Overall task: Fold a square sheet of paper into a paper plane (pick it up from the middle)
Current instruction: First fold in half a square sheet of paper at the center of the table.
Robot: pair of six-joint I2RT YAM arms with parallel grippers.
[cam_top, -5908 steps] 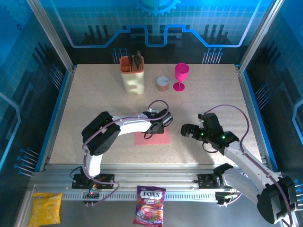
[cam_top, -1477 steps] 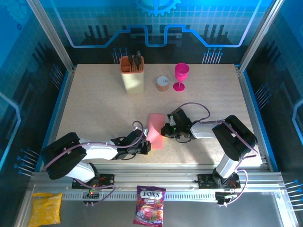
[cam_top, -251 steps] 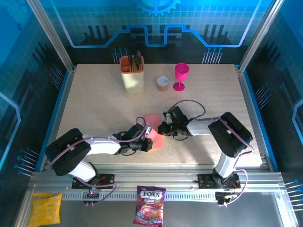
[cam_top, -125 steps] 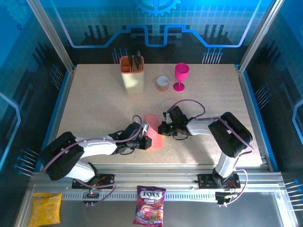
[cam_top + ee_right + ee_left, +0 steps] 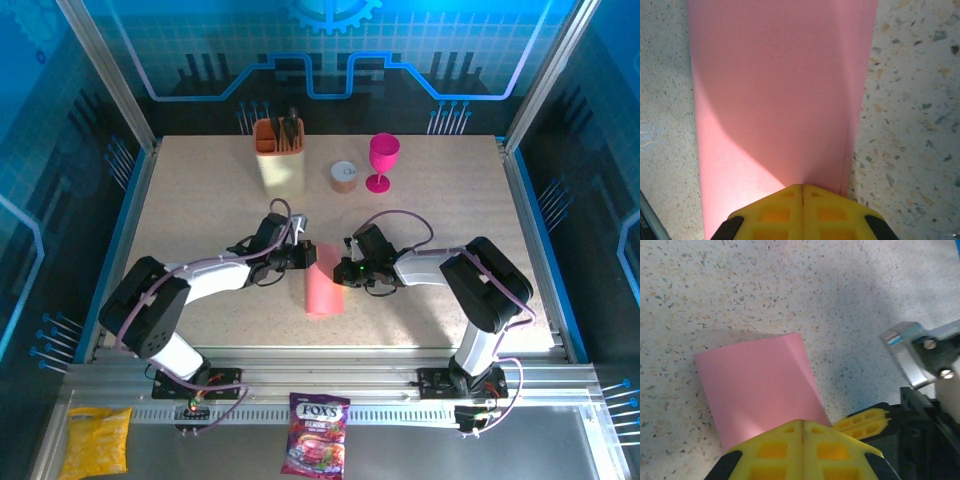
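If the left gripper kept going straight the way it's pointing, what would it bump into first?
The folded salmon-pink paper sheet. The shut left gripper hovers above the table, apparently clear of the paper, though depth is hard to judge. Beyond the paper there is just bare speckled table.

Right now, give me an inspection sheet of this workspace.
Surface: speckled table, no spills seen.
Job's things: pink paper, folded into a strip, on the table.
Clutter: goblet, tin, holder and box at back; yellow bag and Fox's bag beyond the front rail.
Hands: left hand shut, clear of the paper; right hand shut, tips on the paper.
Cables: purple cables loop along both arms, none on the paper.
Surroundings: blue panels, metal frame.
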